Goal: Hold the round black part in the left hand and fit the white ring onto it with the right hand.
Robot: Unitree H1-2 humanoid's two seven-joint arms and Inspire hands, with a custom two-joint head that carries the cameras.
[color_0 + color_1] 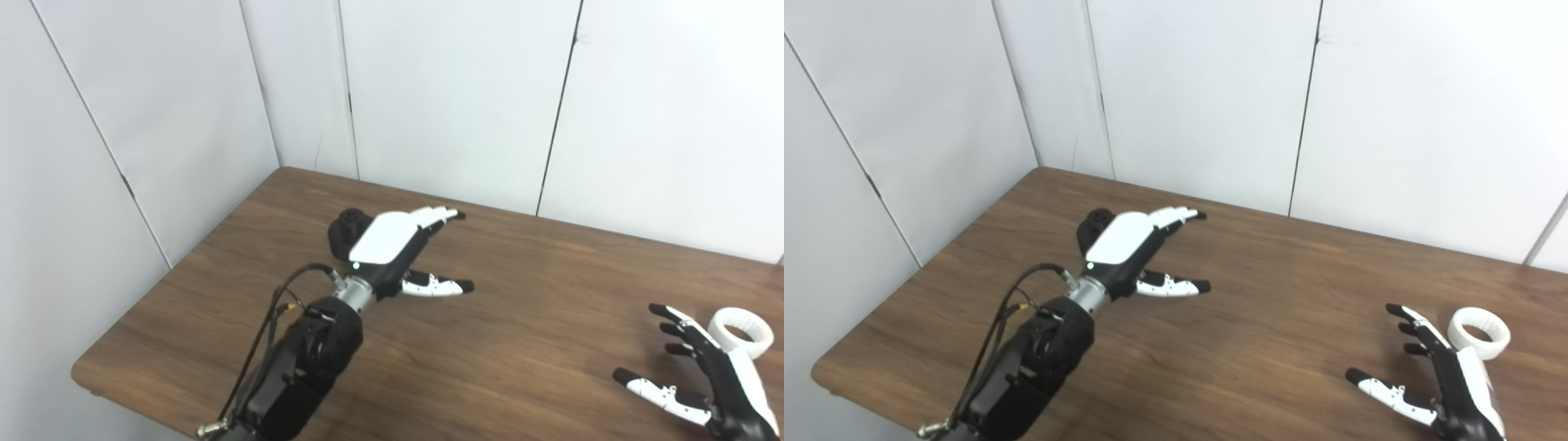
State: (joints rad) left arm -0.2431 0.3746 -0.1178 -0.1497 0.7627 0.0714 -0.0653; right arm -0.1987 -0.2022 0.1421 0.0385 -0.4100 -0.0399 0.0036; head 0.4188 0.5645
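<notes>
Our left robot hand (398, 248) hovered spread and empty, the round black part (346, 231) just beside it at nine o'clock. Our right robot hand (1445, 380) was splayed, holding nothing, the white ring (1479, 332) just at its one o'clock on the surface (520, 318).

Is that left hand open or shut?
Open: the left hand has fingers and thumb spread, holding nothing; black part sits beside it.

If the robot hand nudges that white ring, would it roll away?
Probably not: the white ring lies flat on the table, so it would likely slide. It looks like rigid plastic, likely light. Set on edge, its round shape could roll.
</notes>
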